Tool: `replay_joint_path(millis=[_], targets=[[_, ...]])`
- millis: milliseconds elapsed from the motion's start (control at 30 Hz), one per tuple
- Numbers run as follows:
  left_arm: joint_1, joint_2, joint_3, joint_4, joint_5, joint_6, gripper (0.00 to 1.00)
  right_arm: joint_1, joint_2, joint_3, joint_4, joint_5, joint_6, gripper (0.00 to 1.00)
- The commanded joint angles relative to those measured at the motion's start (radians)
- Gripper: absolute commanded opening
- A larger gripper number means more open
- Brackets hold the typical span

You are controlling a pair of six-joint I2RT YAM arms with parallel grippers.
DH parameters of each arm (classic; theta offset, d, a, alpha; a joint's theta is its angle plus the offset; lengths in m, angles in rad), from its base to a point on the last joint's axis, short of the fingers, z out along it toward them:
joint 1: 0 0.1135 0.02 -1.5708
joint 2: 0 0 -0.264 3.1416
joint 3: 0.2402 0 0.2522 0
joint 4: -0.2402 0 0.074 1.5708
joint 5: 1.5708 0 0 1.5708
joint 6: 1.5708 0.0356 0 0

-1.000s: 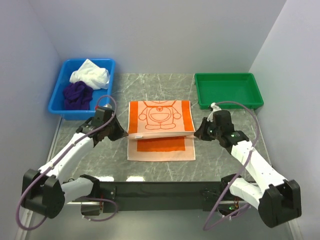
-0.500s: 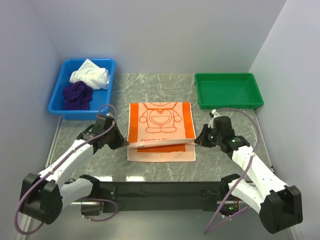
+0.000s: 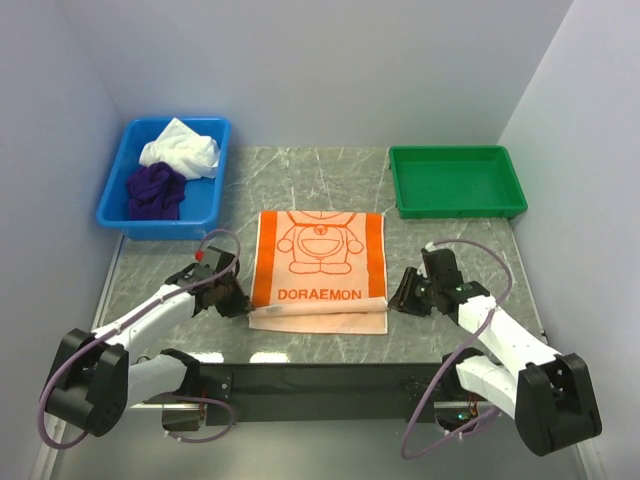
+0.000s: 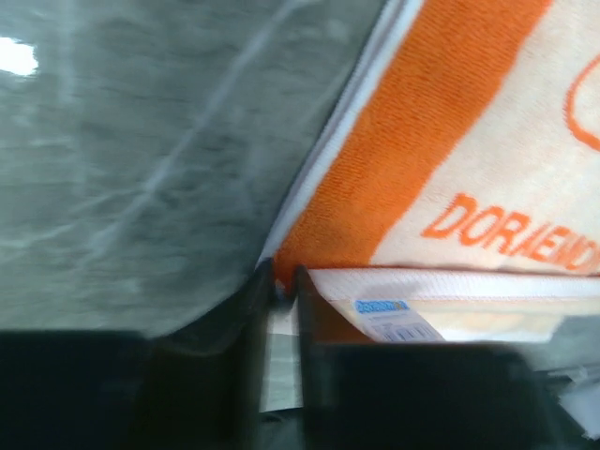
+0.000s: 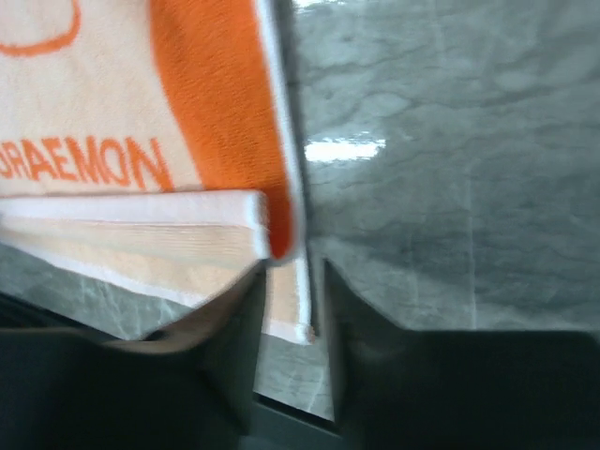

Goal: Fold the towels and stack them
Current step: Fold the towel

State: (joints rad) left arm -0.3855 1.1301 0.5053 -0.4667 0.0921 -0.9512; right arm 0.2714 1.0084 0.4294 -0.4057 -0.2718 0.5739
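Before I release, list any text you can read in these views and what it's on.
"DORAEMON": orange capitals on the towel, printed under the cartoon figure near the folded near edge. It is cut off at the picture edge in both wrist views.
Blue tag on the towel's hem: the print is too small and blurred to read.
No other text is legible.

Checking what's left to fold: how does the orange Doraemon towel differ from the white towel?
The orange cartoon-print cloth towel lies flat, folded over, on the marble table; the plain white cloth towel sits crumpled in the blue plastic bin. Orange is printed, white plain. Both are cloth.
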Motion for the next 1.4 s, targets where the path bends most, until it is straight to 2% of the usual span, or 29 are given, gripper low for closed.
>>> replay_joint_path(millis=[0,67,100,200,367,500,567,667,800,900,1100,1200,1367], targets=[[0.002,-0.050,-0.008,-0.058,-0.084,-0.018,0.27,-0.006,-0.077,-0.015,-0.010,0.042,0.003,0.45],[-0.001,-0.093,-0.004,-0.076,-0.077,-0.024,0.41,0.008,-0.119,-0.006,-0.040,0.042,-0.011,0.53],[-0.004,-0.110,0.012,-0.087,-0.075,-0.026,0.53,0.015,-0.160,0.009,-0.050,0.042,-0.014,0.55],[-0.010,-0.176,0.070,-0.153,-0.087,-0.017,0.72,0.067,-0.218,0.064,-0.059,0.040,-0.029,0.58],[-0.010,-0.210,0.188,-0.223,-0.141,0.037,0.81,0.234,-0.130,0.213,-0.033,0.108,-0.136,0.59],[-0.010,-0.165,0.271,-0.198,-0.189,0.139,0.93,0.347,0.111,0.313,0.013,0.072,-0.244,0.62],[-0.010,-0.151,0.286,-0.175,-0.213,0.178,0.98,0.374,0.177,0.345,0.041,0.065,-0.304,0.68],[-0.010,-0.159,0.294,-0.124,-0.242,0.252,1.00,0.403,0.297,0.377,0.059,0.022,-0.370,0.73],[-0.009,-0.210,0.251,-0.046,-0.267,0.362,0.99,0.431,0.369,0.397,0.076,-0.004,-0.433,0.79],[-0.009,-0.257,0.225,0.008,-0.258,0.382,0.99,0.443,0.421,0.413,0.079,-0.029,-0.462,0.80],[-0.009,-0.277,0.228,0.010,-0.279,0.384,0.99,0.494,0.493,0.433,0.059,-0.037,-0.499,0.81],[-0.009,-0.273,0.228,0.002,-0.284,0.382,0.99,0.528,0.480,0.433,0.027,-0.040,-0.508,0.78],[-0.009,-0.274,0.228,0.005,-0.285,0.382,0.99,0.571,0.403,0.402,-0.015,-0.032,-0.480,0.67]])
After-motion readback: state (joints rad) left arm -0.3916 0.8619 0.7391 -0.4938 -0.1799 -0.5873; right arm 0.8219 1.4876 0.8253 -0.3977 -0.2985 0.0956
